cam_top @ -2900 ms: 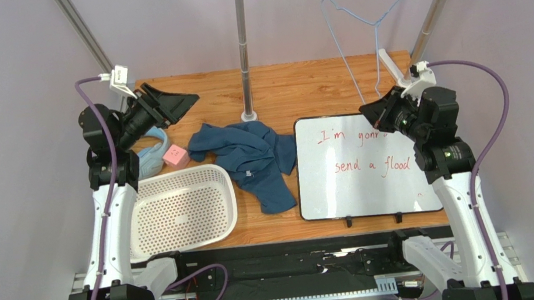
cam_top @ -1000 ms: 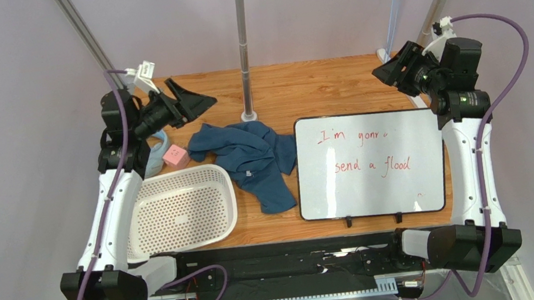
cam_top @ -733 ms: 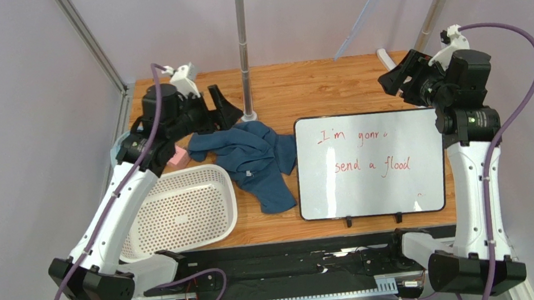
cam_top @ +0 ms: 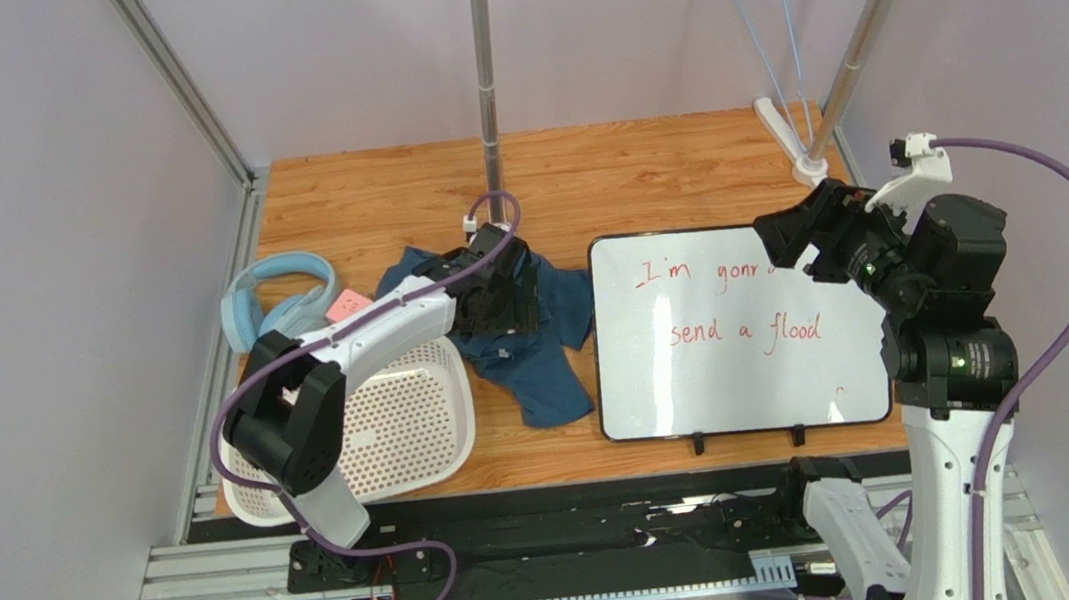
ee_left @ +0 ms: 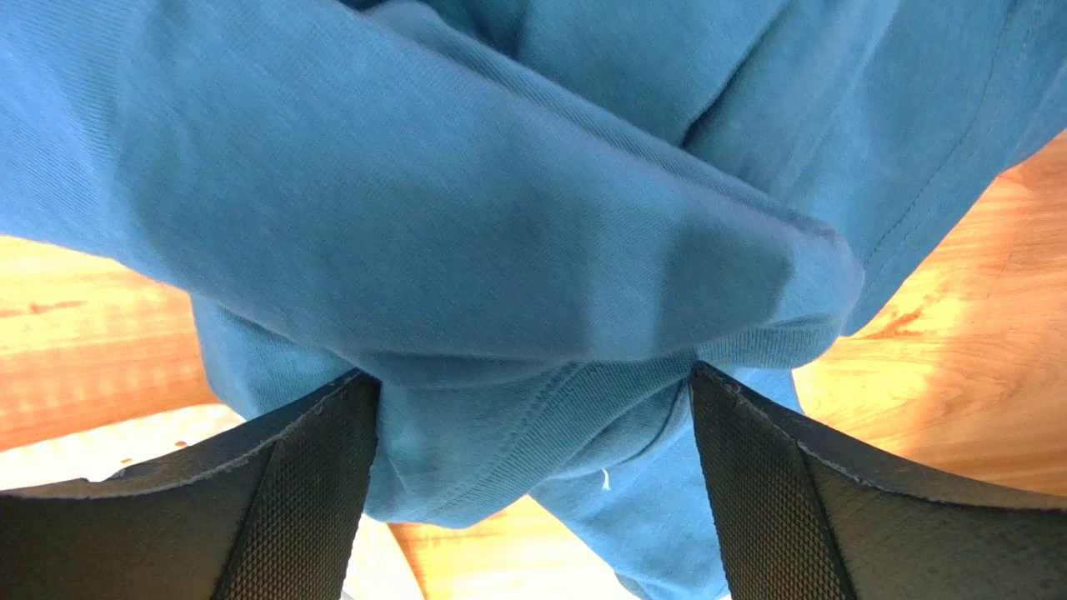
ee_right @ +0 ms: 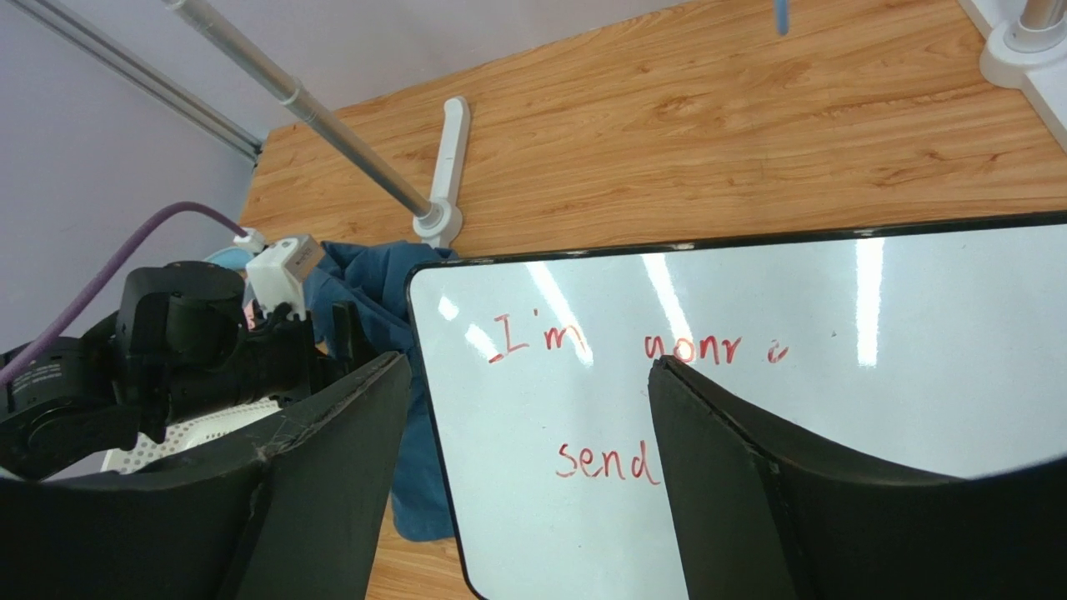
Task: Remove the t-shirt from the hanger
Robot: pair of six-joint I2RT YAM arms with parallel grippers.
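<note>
Straddling a thick fold of the t-shirt (ee_left: 501, 250), the left tool (ee_left: 526, 400) has its two dark fingers spread wide, one on each side of the bunched teal-blue cloth. Whether they press the cloth cannot be told. The shirt lies crumpled on the wooden surface (cam_top: 633, 176), between a white perforated basket (cam_top: 388, 423) and a whiteboard (cam_top: 745, 367) with red handwriting. One end of it trails toward the near edge.

The right tool (ee_right: 526, 388) hangs above the whiteboard's far right corner, its fingers apart with nothing between them.

The hanger (cam_top: 752, 26), thin light-blue wire, hangs at the far right, well apart from the shirt. Its top runs out of the frame, close to a slanted metal pole.

Light-blue headphones (cam_top: 268, 293) lie on the surface's left edge, beyond the basket. An upright rack pole (cam_top: 486, 94) stands just behind the shirt. Pale lilac walls close in the surface on three sides.
</note>
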